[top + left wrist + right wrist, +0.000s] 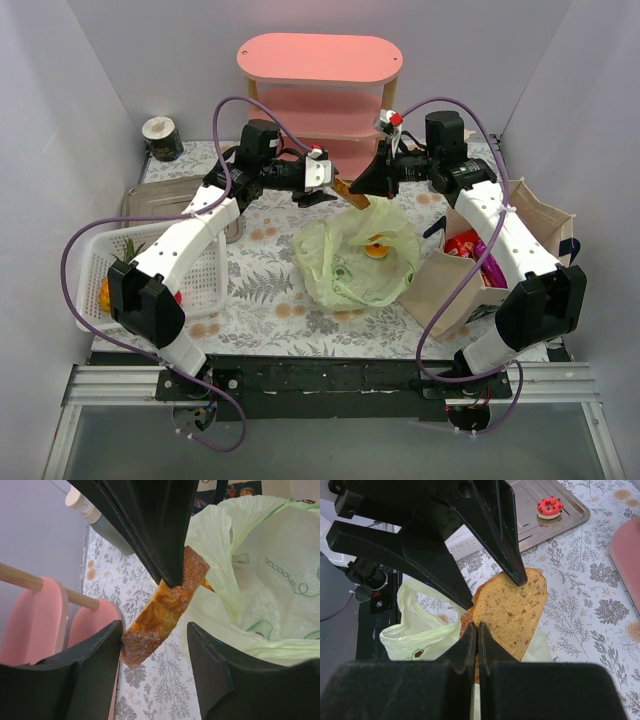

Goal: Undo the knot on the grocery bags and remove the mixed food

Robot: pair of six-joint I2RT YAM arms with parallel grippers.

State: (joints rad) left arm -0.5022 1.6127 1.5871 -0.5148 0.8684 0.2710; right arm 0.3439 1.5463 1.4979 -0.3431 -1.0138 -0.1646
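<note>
The pale yellow-green plastic bag [350,265] lies in the middle of the table with its mouth open; no tied knot shows. An orange item [377,248] sits inside it. My right gripper [372,187] is shut on a flat brown pastry slice [347,189] and holds it above the bag's far edge. In the right wrist view the gripper [477,627] pinches the pastry's [515,607] near edge. My left gripper [318,185] is open, and in the left wrist view [155,628] its jaws stand on either side of the pastry's [160,612] free end. The beige tote [445,285] at the right holds red packets [465,245].
A white mesh basket [205,275] at the left holds fruit. A metal tray [155,200] behind it carries a small red-topped pastry [549,507]. A pink shelf [320,75] stands at the back, and a small jar [162,138] sits at the back left.
</note>
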